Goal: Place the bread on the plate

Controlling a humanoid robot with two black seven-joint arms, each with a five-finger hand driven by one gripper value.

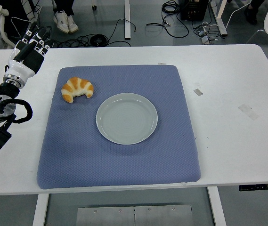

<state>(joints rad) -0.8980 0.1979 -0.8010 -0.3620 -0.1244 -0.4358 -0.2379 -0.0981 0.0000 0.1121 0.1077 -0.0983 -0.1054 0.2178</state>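
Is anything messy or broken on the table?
Nothing stands out. The croissant lies whole on the blue mat, the plate is empty and unbroken, and the left hand holds nothing.

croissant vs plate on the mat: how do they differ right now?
The croissant is orange-brown with pale stripes; the plate is plain pale grey. The croissant is a curved crescent, while the plate is a flat round disc. The croissant is clearly smaller than the plate and lies toward the mat's far-left corner; the plate sits near the middle. Both rest on the blue mat, apart from each other, and the left hand touches neither.
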